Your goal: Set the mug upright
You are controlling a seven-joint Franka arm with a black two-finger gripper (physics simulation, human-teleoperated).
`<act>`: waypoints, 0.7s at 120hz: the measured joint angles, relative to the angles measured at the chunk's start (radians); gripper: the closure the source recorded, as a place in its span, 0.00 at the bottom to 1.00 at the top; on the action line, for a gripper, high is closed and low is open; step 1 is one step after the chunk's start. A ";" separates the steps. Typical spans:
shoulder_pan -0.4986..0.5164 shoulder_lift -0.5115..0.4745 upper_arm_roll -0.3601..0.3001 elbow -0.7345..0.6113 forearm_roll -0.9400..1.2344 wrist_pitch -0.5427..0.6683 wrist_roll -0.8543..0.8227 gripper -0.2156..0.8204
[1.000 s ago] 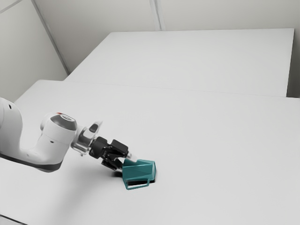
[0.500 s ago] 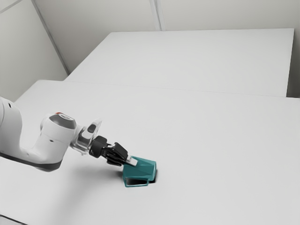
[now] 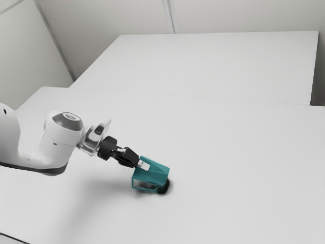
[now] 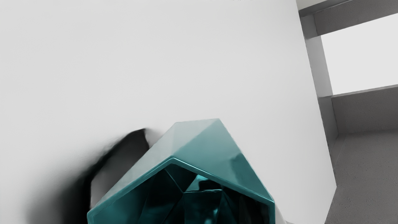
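Jaws of the black gripper clamp the wall of the teal mug, tipped sideways, seemingly just off the table; grasp apparently secured, turning it upright remains

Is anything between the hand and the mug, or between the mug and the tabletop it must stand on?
Nothing visible: the hand grips the tilted teal mug, with no obstacle visible towards the white tabletop.
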 joint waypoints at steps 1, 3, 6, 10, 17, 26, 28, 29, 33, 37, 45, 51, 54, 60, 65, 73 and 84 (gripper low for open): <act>0.001 -0.002 -0.002 0.006 0.009 0.000 -0.001 0.96; 0.001 -0.005 -0.006 0.017 0.026 0.001 -0.003 0.96; -0.001 -0.011 -0.010 0.034 0.055 0.002 -0.008 0.96; -0.004 -0.020 -0.013 0.053 0.097 0.002 -0.016 0.96; -0.002 -0.048 -0.023 0.070 0.173 0.006 -0.036 0.96; -0.002 -0.093 -0.040 0.076 0.289 0.023 -0.073 0.96; -0.001 -0.101 -0.045 0.076 0.318 0.028 -0.084 0.96; -0.001 -0.105 -0.046 0.077 0.335 0.031 -0.090 0.96; -0.001 -0.121 -0.052 0.078 0.398 0.040 -0.112 0.97; -0.001 -0.135 -0.055 0.078 0.459 0.052 -0.136 0.97; -0.001 -0.148 -0.059 0.079 0.587 0.088 -0.185 0.97; 0.000 -0.151 -0.060 0.079 0.672 0.121 -0.220 0.97; 0.000 -0.150 -0.061 0.080 0.714 0.139 -0.238 0.97; 0.001 -0.149 -0.069 0.081 0.797 0.172 -0.275 0.97; 0.000 -0.146 -0.078 0.082 0.867 0.194 -0.307 0.97; 0.000 -0.139 -0.096 0.081 0.949 0.231 -0.359 0.97; 0.000 -0.131 -0.119 0.069 1.015 0.278 -0.427 0.97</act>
